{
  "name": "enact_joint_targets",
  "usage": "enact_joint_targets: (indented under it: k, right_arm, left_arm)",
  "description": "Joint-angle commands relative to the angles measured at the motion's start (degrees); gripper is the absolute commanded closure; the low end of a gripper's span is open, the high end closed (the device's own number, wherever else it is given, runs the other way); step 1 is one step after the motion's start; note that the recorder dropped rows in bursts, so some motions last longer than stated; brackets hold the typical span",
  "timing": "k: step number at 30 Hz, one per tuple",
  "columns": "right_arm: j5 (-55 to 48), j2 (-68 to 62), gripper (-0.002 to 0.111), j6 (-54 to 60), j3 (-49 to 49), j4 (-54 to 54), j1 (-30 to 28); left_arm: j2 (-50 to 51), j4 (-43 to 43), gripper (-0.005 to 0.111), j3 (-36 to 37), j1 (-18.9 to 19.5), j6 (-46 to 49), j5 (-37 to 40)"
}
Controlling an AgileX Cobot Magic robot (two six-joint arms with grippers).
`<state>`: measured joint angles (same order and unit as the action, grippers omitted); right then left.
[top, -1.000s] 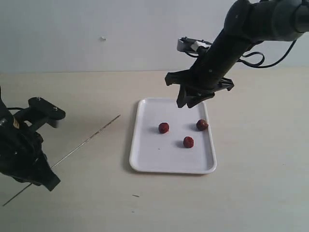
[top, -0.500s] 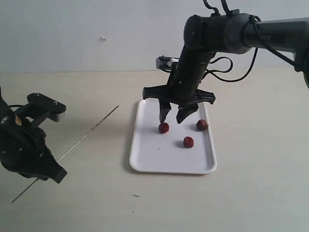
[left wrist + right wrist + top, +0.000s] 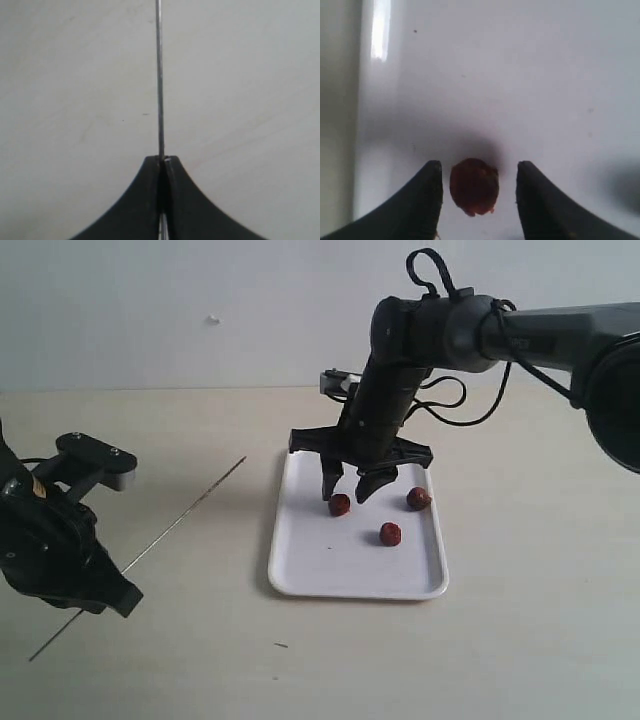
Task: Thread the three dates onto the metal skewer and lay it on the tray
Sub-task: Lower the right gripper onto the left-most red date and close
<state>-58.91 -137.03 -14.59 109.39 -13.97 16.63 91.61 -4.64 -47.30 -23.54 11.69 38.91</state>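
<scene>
Three dates lie on the white tray (image 3: 300, 575): one at the left (image 3: 340, 504), one at the right (image 3: 419, 498), one nearer the front (image 3: 390, 534). My right gripper (image 3: 346, 496) hangs open over the left date, a finger on each side. In the right wrist view that date (image 3: 474, 186) sits between the fingers of the right gripper (image 3: 479, 166), with gaps on both sides. The thin metal skewer (image 3: 185, 512) slants over the table left of the tray, off the tray. My left gripper (image 3: 105, 588) is shut on it near its lower end. The left wrist view shows the left gripper (image 3: 162, 159) pinching the skewer (image 3: 159, 75).
The tray stands at the middle of a plain beige table (image 3: 520, 640). A pale wall (image 3: 200, 300) rises behind it. The right arm's cable (image 3: 440, 400) loops above the tray's far edge.
My right gripper has swung left and down over the tray and now straddles the left date, its jaws wider apart. The left gripper and skewer have shifted slightly.
</scene>
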Motion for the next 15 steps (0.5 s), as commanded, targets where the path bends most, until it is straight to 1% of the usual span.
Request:
enact_joint_targets:
  k: [1,7,15]
  right_arm:
    - [0.32,-0.97,0.061,-0.11,0.72,0.02,0.07]
    - [0.22,-1.71,0.062,-0.53,0.72,-0.63,0.07]
    - [-3.1,-1.71,0.062,-0.53,0.72,-1.42,0.07]
  left_arm:
    - [-0.02,-0.61,0.107,0.04,0.15,-0.41,-0.39]
    - [-0.02,-0.59,0.107,0.04,0.15,-0.41,-0.64]
    - [-0.02,-0.59,0.107,0.04,0.15,-0.3,-0.88]
